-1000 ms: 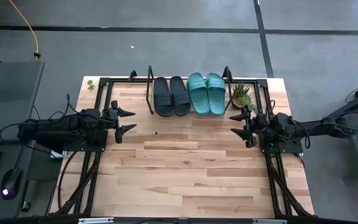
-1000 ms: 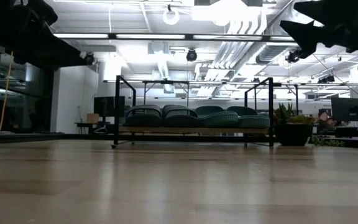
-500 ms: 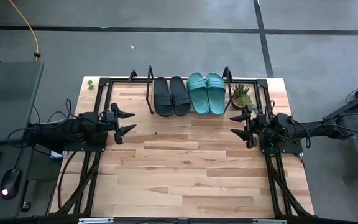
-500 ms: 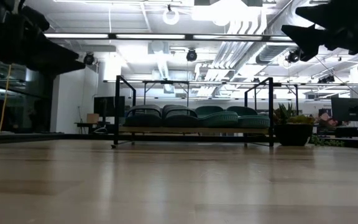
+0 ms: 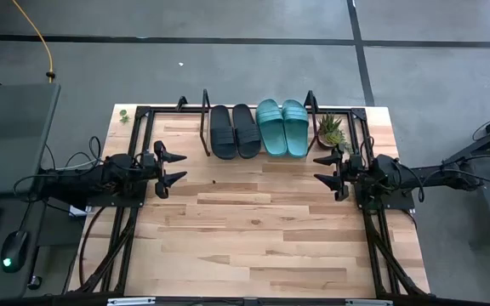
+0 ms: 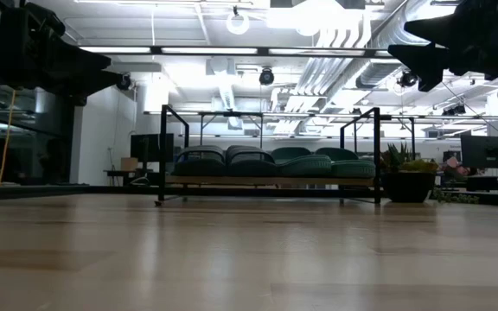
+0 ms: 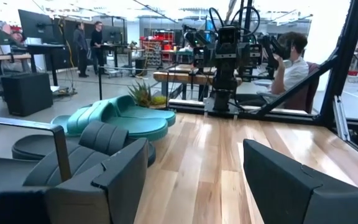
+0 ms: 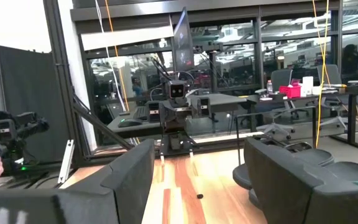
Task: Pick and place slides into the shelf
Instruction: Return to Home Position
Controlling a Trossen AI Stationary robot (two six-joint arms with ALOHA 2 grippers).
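Two black slides (image 5: 235,131) and two teal slides (image 5: 282,127) lie side by side, soles down, on the shelf (image 5: 204,124) at the table's far edge. In the low view they sit in a row on the shelf's board (image 6: 271,182). My left gripper (image 5: 184,167) hovers open above the table's left side, pointing level toward the right. My right gripper (image 5: 316,169) hovers open at the right side, pointing left. Both are nearer than the shelf, and nothing is between the fingers of either. The left wrist view shows the teal slides (image 7: 124,118) and black slides (image 7: 73,149) beyond its fingers.
A small potted plant (image 5: 331,130) stands just right of the shelf, close to my right gripper. Black frame rails (image 5: 134,136) run along both table sides. The wooden tabletop (image 5: 253,229) stretches between the arms. A seated person (image 7: 291,59) shows beyond the table's right edge.
My left gripper has kept about the same height and tipped from slightly nose-down toward level, staying open. The slides and the shelf have not moved.
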